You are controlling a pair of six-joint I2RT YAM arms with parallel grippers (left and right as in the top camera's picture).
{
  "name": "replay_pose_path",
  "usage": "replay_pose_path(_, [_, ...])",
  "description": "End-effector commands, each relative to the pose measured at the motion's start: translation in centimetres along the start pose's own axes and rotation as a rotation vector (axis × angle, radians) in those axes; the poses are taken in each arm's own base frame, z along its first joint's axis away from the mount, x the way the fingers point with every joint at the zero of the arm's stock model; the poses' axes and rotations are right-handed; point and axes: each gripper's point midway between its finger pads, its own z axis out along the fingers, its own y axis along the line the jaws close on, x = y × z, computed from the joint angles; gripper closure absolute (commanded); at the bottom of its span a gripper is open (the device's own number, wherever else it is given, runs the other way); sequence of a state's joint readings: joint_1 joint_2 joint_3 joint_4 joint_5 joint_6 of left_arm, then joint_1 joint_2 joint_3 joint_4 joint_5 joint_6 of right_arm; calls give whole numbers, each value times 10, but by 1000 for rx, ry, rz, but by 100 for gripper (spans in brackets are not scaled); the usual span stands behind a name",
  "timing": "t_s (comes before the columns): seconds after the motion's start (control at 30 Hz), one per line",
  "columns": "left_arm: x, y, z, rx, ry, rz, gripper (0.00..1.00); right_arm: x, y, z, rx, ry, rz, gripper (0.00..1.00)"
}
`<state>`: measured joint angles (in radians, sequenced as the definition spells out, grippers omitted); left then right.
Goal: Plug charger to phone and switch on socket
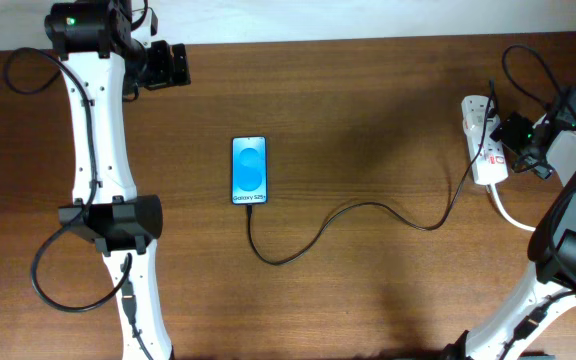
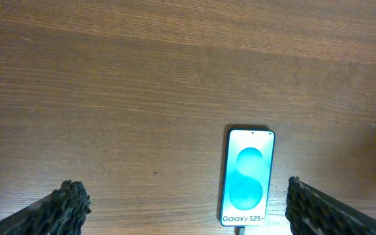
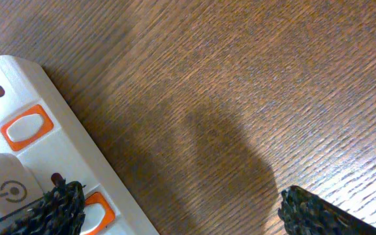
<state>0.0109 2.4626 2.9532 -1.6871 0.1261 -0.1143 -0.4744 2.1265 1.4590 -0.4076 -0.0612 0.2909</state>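
The phone [image 1: 250, 170] lies flat on the table, blue screen up; it also shows in the left wrist view [image 2: 248, 176]. The thin black charger cable [image 1: 368, 206] curves from the phone's bottom edge, where its tip [image 2: 240, 230] touches the phone, across to the white socket strip [image 1: 483, 145]. My left gripper [image 1: 173, 65] is open and empty, up and left of the phone [image 2: 188, 212]. My right gripper [image 1: 513, 135] is open over the strip. In the right wrist view [image 3: 181, 212] its left finger sits at an orange-red switch [image 3: 96, 212] on the strip [image 3: 44, 156].
The strip's thick white cord [image 1: 513, 215] runs off to the lower right. A second switch [image 3: 25, 125] and a white plug with a power symbol [image 3: 5, 189] sit on the strip. The arms' bases and black cables stand at both sides.
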Motion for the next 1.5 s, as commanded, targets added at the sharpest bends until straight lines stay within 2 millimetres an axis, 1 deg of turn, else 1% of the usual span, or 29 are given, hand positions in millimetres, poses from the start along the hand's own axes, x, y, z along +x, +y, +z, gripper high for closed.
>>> replay_pose_path(0.0, [-4, 0, -16, -1, -38, -4, 1, 27, 15, 16, -53, 94, -15, 2])
replay_pose_path(0.13, [-4, 0, -16, -1, -38, -4, 1, 43, 14, 14, -57, 159, -8, 2])
replay_pose_path(0.2, [-4, 0, -16, -1, -38, -4, 1, 47, 16, 13, -70, 176, -5, 2])
replay_pose_path(0.37, [-4, 0, -16, -1, -38, -4, 1, 56, 13, 12, -57, 215, -1, 2])
replay_pose_path(0.47, [-4, 0, -16, -1, -38, -4, 1, 63, 11, 20, -51, 234, 1, 2])
replay_pose_path(0.5, [-4, 0, -16, -1, -38, -4, 1, 61, 10, 21, -46, 227, 4, 2])
replay_pose_path(0.53, [-4, 0, -16, -1, -38, -4, 1, 48, -1, 19, -8, 179, 22, 2])
replay_pose_path(0.57, [-4, 0, -16, -1, -38, -4, 1, 35, -9, 10, -8, 148, 51, 2])
replay_pose_path(0.6, [-4, 1, -16, -1, -39, -5, 1, 14, -21, -7, -12, 103, 85, 2])
replay_pose_path(0.63, [-4, 1, -16, -1, -38, -5, 1, -6, -31, -31, -21, 59, 116, 2])
replay_pose_path(0.67, [-4, 0, -16, -1, -38, -4, 1, -27, -37, -62, -49, 13, 133, 2])
replay_pose_path(0.73, [-4, 0, -16, -1, -38, -4, 1, -44, -34, -111, -109, -49, 111, 2])
replay_pose_path(0.77, [-4, 0, -16, -1, -39, -4, 1, -50, -27, -141, -119, -93, 84, 2])
replay_pose_path(0.8, [-4, 0, -16, -1, -38, -4, 1, -51, -19, -171, -147, -121, 66, 2])
replay_pose_path(0.83, [-4, 1, -16, -1, -38, -5, 1, -48, -13, -187, -173, -128, 57, 2])
replay_pose_path(0.87, [-4, 1, -16, -1, -38, -5, 1, -45, -5, -198, -213, -129, 27, 2])
replay_pose_path(0.9, [-4, 0, -16, 0, -38, -3, 1, -38, 9, -215, -285, -123, -37, 2])
replay_pose_path(0.93, [-3, -2, -16, 0, -38, -1, 1, -30, 18, -229, -326, -117, -82, 2])
replay_pose_path(1.03, [-4, 0, -16, -1, -38, -4, 1, -2, 51, -263, -374, -104, -234, 2])
replay_pose_path(1.07, [-4, 1, -16, -1, -38, -5, 1, 13, 70, -276, -398, -96, -302, 2])
replay_pose_path(1.1, [-3, 0, -16, 0, -38, -3, 1, 24, 85, -285, -413, -89, -346, 2])
replay_pose_path(1.13, [-3, -2, -16, 1, -38, -1, 1, 35, 97, -289, -410, -78, -388, 2])
replay_pose_path(1.2, [-3, -1, -16, 0, -38, -1, 1, 61, 118, -289, -391, -27, -469, 2])
replay_pose_path(1.27, [-3, -1, -16, 0, -38, -2, 1, 85, 130, -285, -309, 15, -546, 2])
replay_pose_path(1.3, [-3, -1, -16, 0, -38, -1, 1, 94, 135, -284, -256, 14, -599, 2])
replay_pose_path(1.37, [-3, -2, -16, 1, -38, -1, 1, 100, 143, -285, -166, -26, -679, 2])
replay_pose_path(1.43, [-3, -2, -16, 1, -38, -1, 1, 105, 150, -287, -165, -34, -711, 2])
replay_pose_path(1.47, [-3, -2, -16, 1, -38, -1, 1, 107, 149, -286, -163, -23, -712, 2])
